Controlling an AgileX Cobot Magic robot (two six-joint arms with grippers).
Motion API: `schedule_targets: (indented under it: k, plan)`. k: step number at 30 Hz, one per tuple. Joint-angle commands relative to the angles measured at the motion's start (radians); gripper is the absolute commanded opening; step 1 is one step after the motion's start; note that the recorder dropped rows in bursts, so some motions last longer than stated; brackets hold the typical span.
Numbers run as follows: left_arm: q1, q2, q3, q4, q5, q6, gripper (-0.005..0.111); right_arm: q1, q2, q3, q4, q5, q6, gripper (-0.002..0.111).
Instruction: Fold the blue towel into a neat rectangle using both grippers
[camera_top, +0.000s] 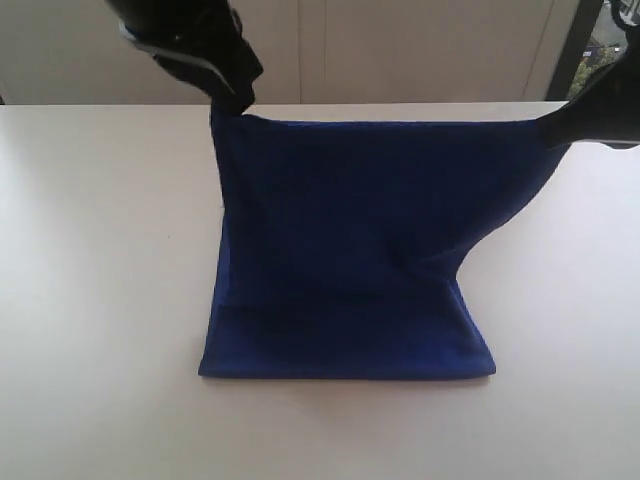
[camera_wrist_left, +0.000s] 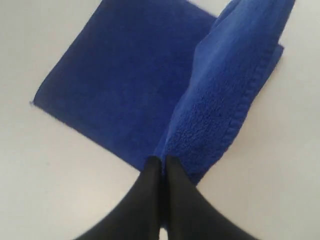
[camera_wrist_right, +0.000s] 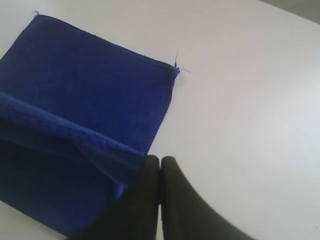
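Left gripper (camera_top: 237, 101) and right gripper (camera_top: 549, 130) are being clamped on raised corners of the blue towel (camera_top: 350, 250), its edge stretched between them. Its lower half is lying flat on the white table (camera_top: 100, 300). Both arms are being held high, well apart.

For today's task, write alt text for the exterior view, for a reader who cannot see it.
A blue towel hangs stretched between two black arms, with the left gripper and the right gripper each shut on one upper corner. Its lower part lies flat on a white table.
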Motion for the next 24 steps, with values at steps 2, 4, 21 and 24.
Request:
schedule_targets:
  k: [2,4,21,24]
  plan:
    - [-0.019,-0.084,0.187,0.17,-0.111,-0.238,0.0,-0.007,-0.022,0.003,-0.003,0.039,-0.012,0.0]
    - [-0.019,-0.102,0.236,0.212,-0.118,-0.277,0.0,-0.007,-0.032,0.003,-0.003,0.043,-0.009,0.0]
    - [-0.019,-0.449,0.515,0.0,-0.232,-0.297,0.0,-0.007,-0.258,0.003,0.045,0.283,0.012,0.0]
    - [-0.019,-0.502,0.552,-0.03,-0.224,-0.312,0.0,-0.007,-0.287,0.003,0.08,0.331,0.012,0.0]
